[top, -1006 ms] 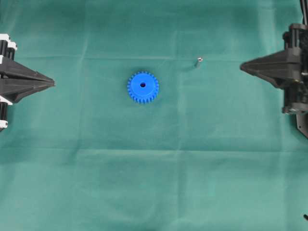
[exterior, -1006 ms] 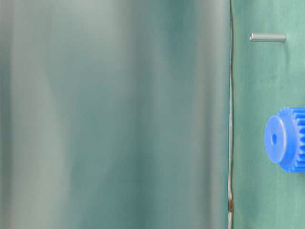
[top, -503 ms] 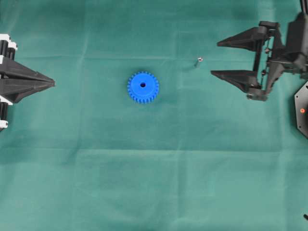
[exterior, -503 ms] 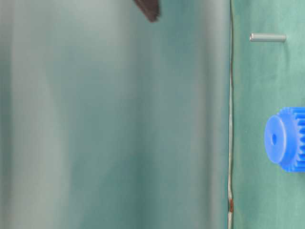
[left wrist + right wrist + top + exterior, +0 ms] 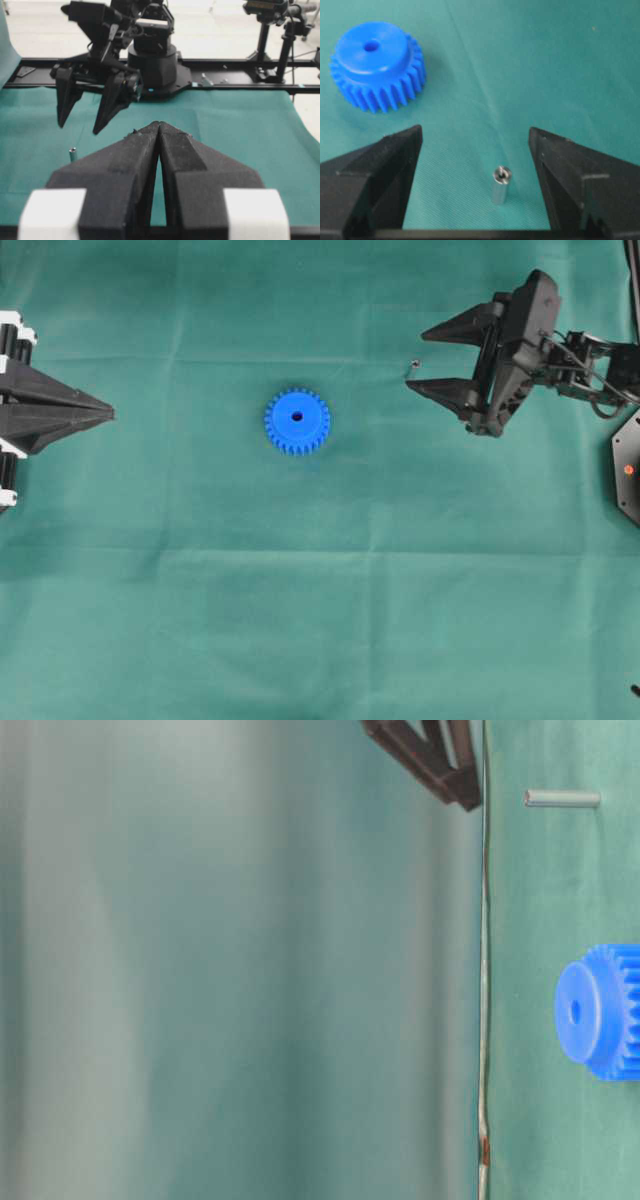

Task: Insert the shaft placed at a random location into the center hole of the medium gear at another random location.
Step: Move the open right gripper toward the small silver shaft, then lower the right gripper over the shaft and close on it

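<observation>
The medium gear (image 5: 297, 421), bright blue, lies flat on the green cloth with its center hole (image 5: 297, 416) facing up. The shaft (image 5: 413, 364), a tiny silvery pin, stands upright to the gear's right. My right gripper (image 5: 415, 361) hangs open above the shaft, one finger on each side, touching nothing. In the right wrist view the shaft (image 5: 500, 185) stands between the open fingers (image 5: 555, 165), nearer the right one, with the gear (image 5: 376, 65) ahead at upper left. My left gripper (image 5: 110, 414) rests shut and empty at the far left edge.
Green cloth (image 5: 320, 590) covers the whole table. The right arm's base (image 5: 152, 65) and a black rail (image 5: 240, 77) stand along the far edge in the left wrist view, with camera stands (image 5: 265, 30) behind. A blurred cloth fold (image 5: 240, 970) fills most of the table-level view.
My right gripper went from shut to wide open and moved left from the table's right edge, ending over the shaft. The left gripper, gear and shaft have stayed still.
</observation>
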{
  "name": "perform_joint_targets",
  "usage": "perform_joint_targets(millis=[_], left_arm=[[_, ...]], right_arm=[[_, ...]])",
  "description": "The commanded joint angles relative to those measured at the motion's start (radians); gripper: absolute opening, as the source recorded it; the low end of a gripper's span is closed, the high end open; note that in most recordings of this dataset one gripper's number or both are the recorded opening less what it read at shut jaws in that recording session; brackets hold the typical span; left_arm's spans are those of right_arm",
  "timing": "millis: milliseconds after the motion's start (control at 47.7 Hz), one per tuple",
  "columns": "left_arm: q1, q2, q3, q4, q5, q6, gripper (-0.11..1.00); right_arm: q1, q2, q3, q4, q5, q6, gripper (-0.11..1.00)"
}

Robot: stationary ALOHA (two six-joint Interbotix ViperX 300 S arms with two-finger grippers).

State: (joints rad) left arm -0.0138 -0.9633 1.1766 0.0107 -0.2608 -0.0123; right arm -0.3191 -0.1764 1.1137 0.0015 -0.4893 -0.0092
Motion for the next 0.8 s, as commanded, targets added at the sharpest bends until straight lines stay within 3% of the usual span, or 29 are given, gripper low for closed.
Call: perform_joint_targets(millis=[0, 524, 587, 712, 775], left_arm=[[-0.003, 0.009, -0.025, 0.003, -0.003, 0.0, 0.0], [-0.003, 0.009, -0.025, 0.002, -0.003, 0.0, 0.0], [-0.003, 0.009, -0.025, 0.003, -0.003, 0.0, 0.0], [-0.003, 0.011, -0.025, 0.003, 0.0, 0.0, 0.0], [-0.002, 0.009, -0.025, 0.002, 0.002, 0.0, 0.0]], right_arm=[[-0.02, 0.037, -0.023, 0.005, -0.035, -0.017, 0.85], [-0.043, 0.163, -0.044, 0.014, -0.078, -0.017, 0.71], [-0.043, 0.163, -0.043, 0.012, -0.074, -0.018, 0.6], [-0.043, 0.163, -0.041, 0.012, -0.074, -0.018, 0.24], [-0.043, 0.163, -0.043, 0.012, -0.074, -0.018, 0.12]])
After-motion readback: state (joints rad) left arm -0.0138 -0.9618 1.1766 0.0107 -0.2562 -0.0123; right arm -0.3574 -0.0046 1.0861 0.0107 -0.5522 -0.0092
